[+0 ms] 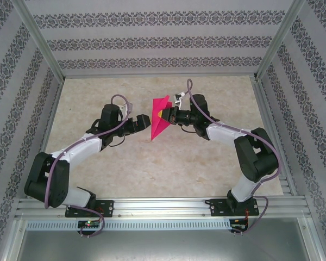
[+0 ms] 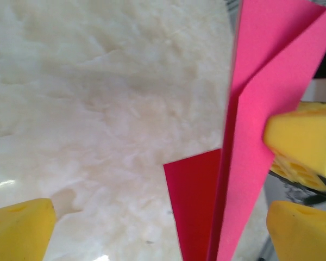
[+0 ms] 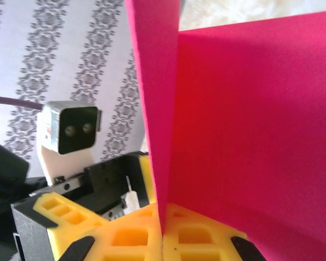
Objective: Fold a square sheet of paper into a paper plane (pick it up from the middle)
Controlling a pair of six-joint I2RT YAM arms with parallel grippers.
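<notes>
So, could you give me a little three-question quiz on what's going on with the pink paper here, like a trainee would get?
1. Multiple choice: which arm's gripper pinches the paper plane? A) the left one B) the right one C) both.
2. True or false: the left gripper is shut.
3. Fill in: the pads of the right gripper are coloured ____.
Key: 1 B. 2 False; its fingers stand wide apart, next to the paper. 3 yellow.
</notes>
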